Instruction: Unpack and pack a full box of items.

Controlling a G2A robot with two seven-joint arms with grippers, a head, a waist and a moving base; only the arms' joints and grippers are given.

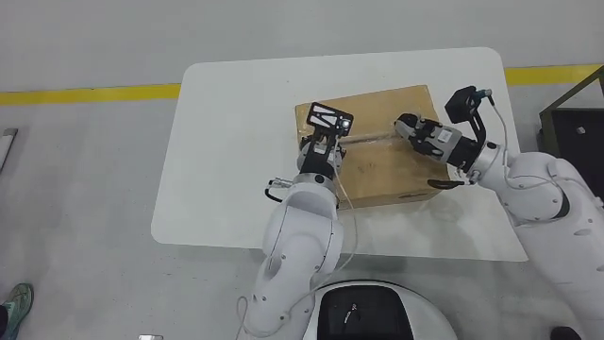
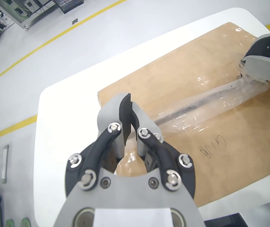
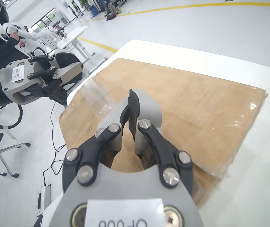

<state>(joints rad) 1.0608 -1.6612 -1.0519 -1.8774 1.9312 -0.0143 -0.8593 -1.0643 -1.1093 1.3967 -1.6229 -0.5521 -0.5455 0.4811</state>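
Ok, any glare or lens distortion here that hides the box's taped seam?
Left wrist view: bright glints on the clear tape over the cardboard box, but the dark seam under it is readable. Right wrist view: milder tape sheen, and the lens bends the yellow floor line into an arc. Top view: even light, no strong glare on the box.

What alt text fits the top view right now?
A closed brown cardboard box, its centre seam sealed with clear tape, sits on a white rounded table. The left gripper and right gripper are over its lid, near opposite seam ends.
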